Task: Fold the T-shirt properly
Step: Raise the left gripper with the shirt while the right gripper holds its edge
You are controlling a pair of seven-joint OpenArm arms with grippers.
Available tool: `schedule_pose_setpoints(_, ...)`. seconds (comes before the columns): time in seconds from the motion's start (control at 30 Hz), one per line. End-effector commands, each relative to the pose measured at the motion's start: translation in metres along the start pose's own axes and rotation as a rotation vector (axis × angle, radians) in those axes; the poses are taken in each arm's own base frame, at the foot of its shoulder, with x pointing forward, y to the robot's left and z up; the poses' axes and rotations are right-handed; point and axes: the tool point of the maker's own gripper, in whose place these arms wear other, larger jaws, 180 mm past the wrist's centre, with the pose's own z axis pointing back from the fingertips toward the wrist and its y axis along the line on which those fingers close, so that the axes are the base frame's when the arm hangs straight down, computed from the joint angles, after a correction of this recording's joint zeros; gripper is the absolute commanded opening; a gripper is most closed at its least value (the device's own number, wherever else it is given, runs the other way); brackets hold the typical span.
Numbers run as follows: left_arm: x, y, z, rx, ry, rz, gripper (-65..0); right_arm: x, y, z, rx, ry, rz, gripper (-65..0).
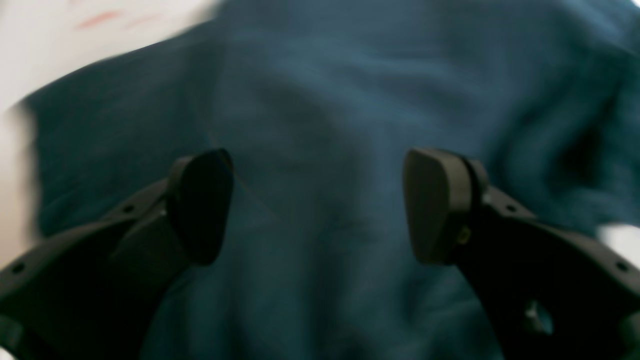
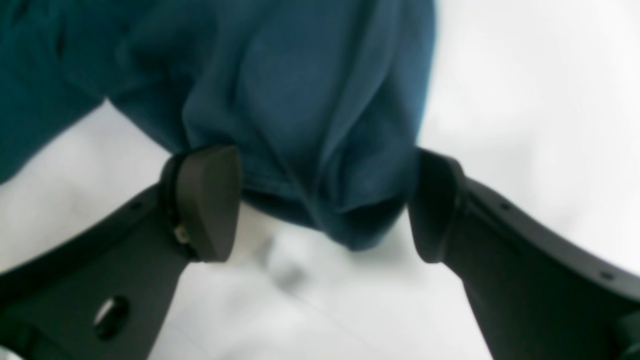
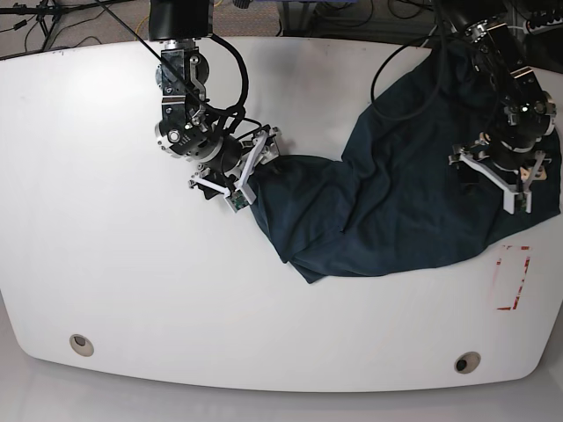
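The T-shirt (image 3: 396, 202), dark teal and crumpled, lies on the right half of the white table (image 3: 114, 220). My right gripper (image 3: 253, 171) is at the shirt's left tip. In the right wrist view it (image 2: 320, 205) is open, with a bunched end of the T-shirt (image 2: 310, 125) lying on the table below the jaws. My left gripper (image 3: 493, 180) hovers over the shirt's right part. In the left wrist view it (image 1: 320, 205) is open and empty, with the rumpled T-shirt (image 1: 325, 100) below it.
A red rectangle mark (image 3: 510, 277) is on the table just below the shirt's lower right edge. Two round holes (image 3: 81, 343) (image 3: 466, 362) sit near the front edge. Cables run along the back edge (image 3: 290, 26).
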Motion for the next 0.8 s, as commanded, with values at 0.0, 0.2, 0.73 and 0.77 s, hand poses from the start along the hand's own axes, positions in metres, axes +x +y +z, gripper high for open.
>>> schedule_pose_setpoints(0.0, 0.010, 0.014, 0.009, 0.028, -0.049, 0.001, -15.1, 0.014, 0.000, -0.002, 0.008, -0.049, -0.004, -17.6)
schedule_pose_setpoints(0.2, 0.003, 0.038, 0.019, 0.057, -0.041, -0.052, -15.1, 0.010, 0.002, -0.008, 0.021, -0.052, -0.022, -19.2)
schedule_pose_setpoints(0.73, -0.081, 0.034, 0.038, -0.033, 0.219, -0.237, -15.1, 0.023, -0.001, -0.007, 0.016, -0.089, -0.008, -63.7)
schedule_pose_setpoints(0.77, -0.087, 0.033, 0.039, -0.039, 0.233, -0.237, -15.1, 0.023, -0.001, -0.007, 0.016, -0.089, -0.008, -63.7)
